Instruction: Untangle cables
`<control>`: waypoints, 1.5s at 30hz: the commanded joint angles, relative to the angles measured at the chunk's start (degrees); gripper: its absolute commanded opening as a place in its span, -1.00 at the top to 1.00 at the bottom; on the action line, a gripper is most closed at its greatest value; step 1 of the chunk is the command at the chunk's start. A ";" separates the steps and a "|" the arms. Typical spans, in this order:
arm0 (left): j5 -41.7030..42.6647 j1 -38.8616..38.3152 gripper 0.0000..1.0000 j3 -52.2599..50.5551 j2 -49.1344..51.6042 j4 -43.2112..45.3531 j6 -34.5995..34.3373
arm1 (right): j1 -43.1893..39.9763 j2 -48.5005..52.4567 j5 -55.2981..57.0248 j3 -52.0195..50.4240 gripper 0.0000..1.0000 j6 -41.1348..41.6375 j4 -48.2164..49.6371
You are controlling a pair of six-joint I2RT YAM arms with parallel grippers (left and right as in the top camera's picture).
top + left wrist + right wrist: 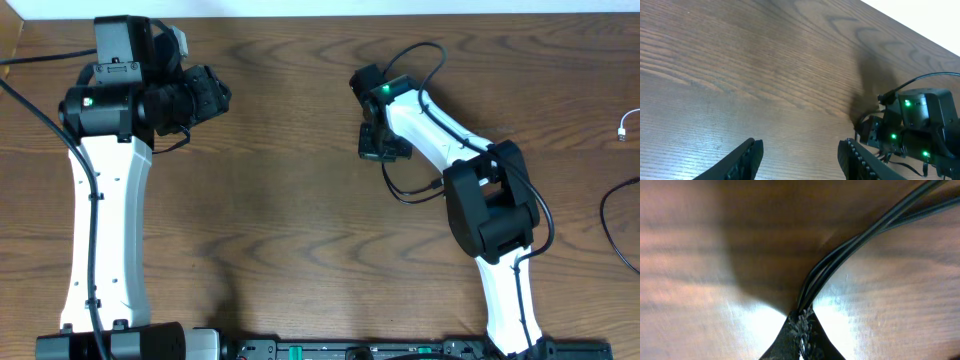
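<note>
My right gripper (385,152) points down at the table near the middle. In the right wrist view its jaws (802,315) are shut, pinching black cable strands (840,255) that run up and to the right over the wood. A thin black loop (405,196) leaves from under this gripper toward the arm. A white cable's plug end (622,130) and a black cord arc (606,215) lie apart at the table's right edge. My left gripper (215,95) hovers at the upper left, open with nothing between its fingers (800,150).
The wooden table (290,230) fills the view. The right arm's wrist with green lights (905,130) shows at the right of the left wrist view. The black elbow of the right arm (490,205) stands between the gripper and the cords at the right edge.
</note>
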 commanded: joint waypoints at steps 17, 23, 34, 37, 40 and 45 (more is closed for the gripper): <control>-0.57 0.13 -0.08 0.11 0.37 -0.20 -0.09 | -25.38 -27.06 -48.85 0.39 0.98 -26.62 -1.60; -0.57 0.13 -0.07 0.11 0.37 -0.17 -0.09 | -31.54 -27.06 -60.15 0.33 0.98 -30.40 -1.57; -0.33 0.13 -0.08 0.11 0.37 -0.11 -0.11 | -44.92 -27.06 -72.28 0.35 0.98 -20.59 8.50; 0.09 -0.04 -0.08 0.11 0.37 -0.07 -0.13 | -49.75 -27.47 -72.08 0.39 0.98 -14.99 13.84; 0.07 -0.59 -0.08 0.11 0.37 -0.02 -0.13 | -54.75 -28.04 -70.14 1.29 0.98 -9.60 18.32; 0.07 -1.97 -0.08 0.11 0.37 0.46 -0.11 | -63.08 -28.26 -63.08 7.72 0.97 -7.04 15.30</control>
